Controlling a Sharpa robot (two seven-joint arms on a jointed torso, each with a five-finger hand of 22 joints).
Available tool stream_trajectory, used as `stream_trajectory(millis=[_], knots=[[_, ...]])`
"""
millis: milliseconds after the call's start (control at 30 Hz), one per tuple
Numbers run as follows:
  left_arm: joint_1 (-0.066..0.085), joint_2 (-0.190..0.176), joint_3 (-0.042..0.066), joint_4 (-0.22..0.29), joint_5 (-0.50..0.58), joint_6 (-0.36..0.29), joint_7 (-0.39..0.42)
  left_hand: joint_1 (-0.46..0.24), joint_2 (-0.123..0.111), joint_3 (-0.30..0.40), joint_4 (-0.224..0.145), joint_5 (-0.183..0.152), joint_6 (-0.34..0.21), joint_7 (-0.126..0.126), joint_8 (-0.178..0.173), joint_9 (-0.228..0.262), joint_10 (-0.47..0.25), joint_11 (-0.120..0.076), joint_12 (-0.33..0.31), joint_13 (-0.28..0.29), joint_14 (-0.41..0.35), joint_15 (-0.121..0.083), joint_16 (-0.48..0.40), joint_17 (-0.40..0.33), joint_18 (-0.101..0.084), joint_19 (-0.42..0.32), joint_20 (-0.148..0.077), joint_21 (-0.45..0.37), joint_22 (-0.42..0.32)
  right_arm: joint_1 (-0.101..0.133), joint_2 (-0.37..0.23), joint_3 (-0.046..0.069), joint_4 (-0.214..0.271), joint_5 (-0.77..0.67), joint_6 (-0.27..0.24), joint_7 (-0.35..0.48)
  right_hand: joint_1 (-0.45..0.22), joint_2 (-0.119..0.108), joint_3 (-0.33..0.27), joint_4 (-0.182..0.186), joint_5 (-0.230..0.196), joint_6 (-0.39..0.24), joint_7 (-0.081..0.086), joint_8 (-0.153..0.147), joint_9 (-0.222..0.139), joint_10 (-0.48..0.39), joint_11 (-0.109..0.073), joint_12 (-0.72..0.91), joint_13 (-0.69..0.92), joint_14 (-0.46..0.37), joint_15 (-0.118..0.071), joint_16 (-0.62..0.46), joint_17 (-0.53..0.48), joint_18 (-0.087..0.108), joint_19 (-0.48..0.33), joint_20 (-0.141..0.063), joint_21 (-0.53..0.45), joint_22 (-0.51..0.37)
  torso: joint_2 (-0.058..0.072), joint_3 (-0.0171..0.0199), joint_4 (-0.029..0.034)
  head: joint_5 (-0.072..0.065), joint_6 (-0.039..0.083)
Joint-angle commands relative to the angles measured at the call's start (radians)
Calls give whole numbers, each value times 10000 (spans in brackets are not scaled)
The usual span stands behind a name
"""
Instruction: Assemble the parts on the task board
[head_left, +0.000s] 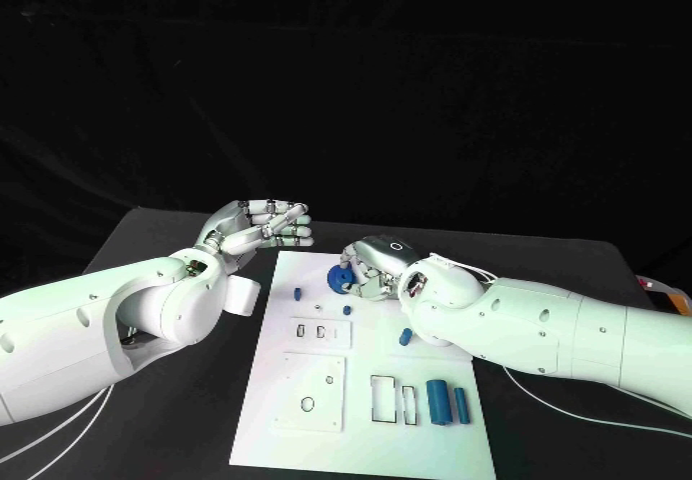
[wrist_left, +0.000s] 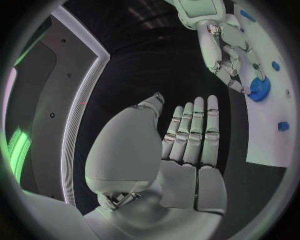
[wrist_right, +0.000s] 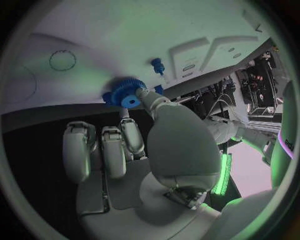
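Task board (head_left: 325, 400): white plate, lying flat at the middle of a black table (head_left: 173, 400), long side running away from the robot, black backdrop behind. Cut with rectangular slots and round holes over its near half. Near the right edge, two blue cylinders (head_left: 449, 401) lying side by side, just beside a rectangular slot. Farther up, small blue pegs (head_left: 297, 294) standing apart from one another, and one more small blue piece (head_left: 404, 337) close under the right forearm.

Blue gear (head_left: 343, 279), toothed, at the far end of the board, pinched at the fingertips of the right hand (head_left: 372, 268); in the right wrist view, thumb tip pressed on the gear's hub (wrist_right: 130, 100), other fingers curled beneath, gear (wrist_right: 125, 92) held against or just above the white plate, contact not clear. A blue peg (wrist_right: 157, 65) just beyond the gear there.

Left hand (head_left: 263, 228) off the board's far left corner, above the black table, holding nothing; fingers straight and side by side (wrist_left: 190, 135) in the left wrist view, thumb apart. Well clear of the gear (wrist_left: 259, 89).
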Motion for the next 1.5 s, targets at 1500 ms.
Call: stream_trajectory(millis=[1500], knots=[[12, -25, 9, 11, 34, 168, 26, -46, 65, -44, 5, -56, -62, 186, -36, -9, 19, 49, -81, 9, -98, -13, -62, 27, 133, 14, 33, -43, -18, -13, -318, -16, 81, 438, 660, 13, -1796, 72, -525, 1339, 663, -510, 107, -758, 36, -208, 350, -125, 27, 941, 240, 57, 2241, -75, -19, 265, -66, 1024, -1, 8, -14, -2, 36]])
